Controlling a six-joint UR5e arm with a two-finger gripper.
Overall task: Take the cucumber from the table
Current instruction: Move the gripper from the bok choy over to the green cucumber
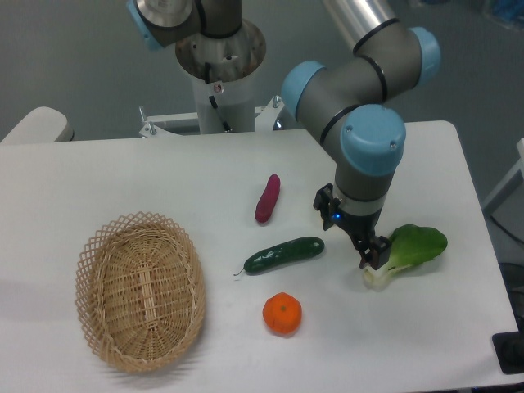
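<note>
The cucumber (285, 254) is dark green and glossy. It lies on the white table (98, 180) near the middle, with its thin stem tip pointing left toward the basket. My gripper (373, 254) points down just right of the cucumber's right end, beside the white stalk of the bok choy. Its black fingers (381, 248) stand wide apart and hold nothing. It does not touch the cucumber.
A purple sweet potato (267, 198) lies behind the cucumber. An orange (282, 314) sits in front of it. A leafy bok choy (413, 247) lies right of the gripper. A wicker basket (141, 290) stands at the front left. The arm's base (219, 65) is at the back.
</note>
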